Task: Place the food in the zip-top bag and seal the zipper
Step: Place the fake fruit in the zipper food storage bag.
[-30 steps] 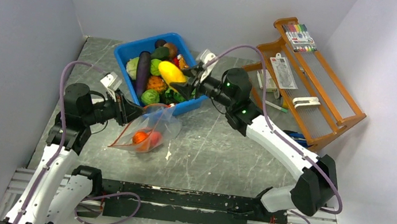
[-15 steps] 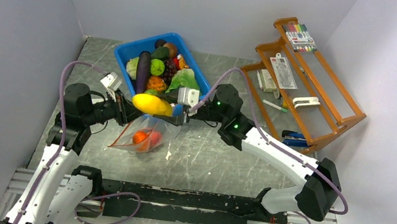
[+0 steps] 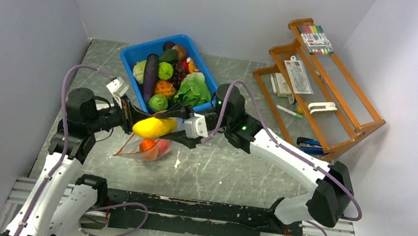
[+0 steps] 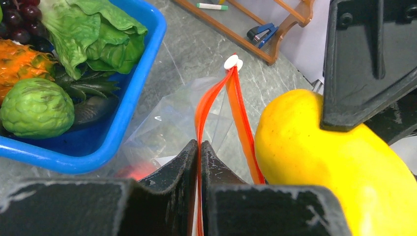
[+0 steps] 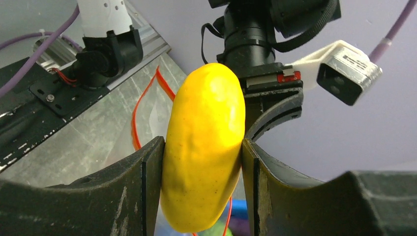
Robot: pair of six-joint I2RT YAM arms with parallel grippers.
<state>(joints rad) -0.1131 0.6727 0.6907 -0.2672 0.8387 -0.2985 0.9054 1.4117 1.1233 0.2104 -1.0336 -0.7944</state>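
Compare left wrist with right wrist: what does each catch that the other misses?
Left wrist only: the left pincer shut on the zipper, the white slider at its far end, and the lettuce and green ball in the blue bin. Right wrist only: both fingers of the right pincer clamped on the yellow fruit, plus the left arm's camera. Both: the yellow fruit, the zipper's parted red-orange strips, and the grey table.
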